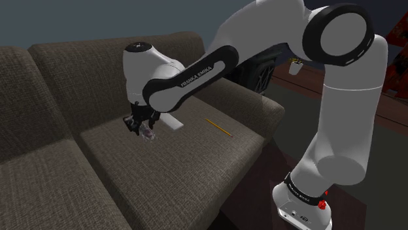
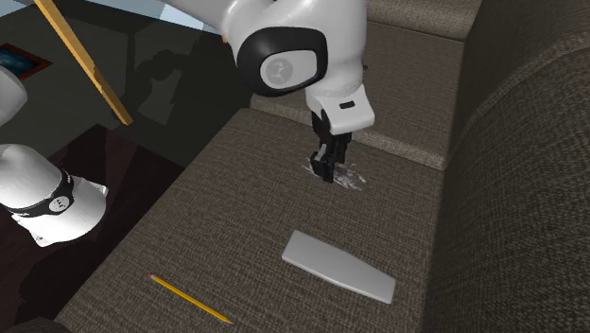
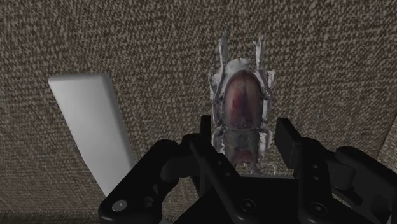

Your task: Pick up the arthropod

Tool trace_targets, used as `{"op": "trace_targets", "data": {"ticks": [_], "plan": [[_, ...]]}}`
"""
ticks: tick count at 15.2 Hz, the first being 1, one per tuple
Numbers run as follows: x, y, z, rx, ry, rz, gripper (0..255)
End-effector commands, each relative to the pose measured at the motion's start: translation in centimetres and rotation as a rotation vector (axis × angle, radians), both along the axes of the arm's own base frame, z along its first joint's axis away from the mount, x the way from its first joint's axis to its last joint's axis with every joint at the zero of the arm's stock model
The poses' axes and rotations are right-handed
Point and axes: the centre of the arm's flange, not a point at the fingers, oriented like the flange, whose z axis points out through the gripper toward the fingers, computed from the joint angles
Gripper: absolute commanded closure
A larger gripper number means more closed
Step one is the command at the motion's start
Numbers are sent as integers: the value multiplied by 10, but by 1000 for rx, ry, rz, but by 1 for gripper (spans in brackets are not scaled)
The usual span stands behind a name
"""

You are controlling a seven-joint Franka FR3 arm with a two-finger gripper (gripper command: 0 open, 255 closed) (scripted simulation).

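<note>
The arthropod is a pale grey beetle (image 3: pixel 242 95) with a reddish-brown back, lying on the brown sofa seat cushion (image 1: pixel 189 157). In the wrist view my gripper (image 3: pixel 245 130) is down over it, the two black fingers standing apart on either side of its rear body, so it is open around the beetle. The horned head end sticks out past the fingertips. From the shoulder view the gripper (image 1: pixel 145 126) stands low on the cushion with the beetle (image 1: pixel 150 133) just under it. In the second exterior view the gripper (image 2: pixel 326 171) is down over the beetle (image 2: pixel 351 179).
A flat grey-white slab (image 2: pixel 338 266) lies on the same cushion close to the gripper, also seen as the slab (image 3: pixel 95 124). A yellow pencil (image 2: pixel 187 297) rests farther toward the seat's front edge. The sofa back (image 1: pixel 78 65) rises behind, and dark floor lies beyond the cushion edge.
</note>
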Motion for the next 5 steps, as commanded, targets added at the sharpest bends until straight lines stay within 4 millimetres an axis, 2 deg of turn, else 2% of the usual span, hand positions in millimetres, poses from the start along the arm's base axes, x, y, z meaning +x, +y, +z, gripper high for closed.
{"op": "trace_targets", "data": {"ticks": [1,3,5], "plan": [[1,1,11,0,0,0,255],[1,1,21,0,0,0,255],[1,1,22,0,0,0,255]]}}
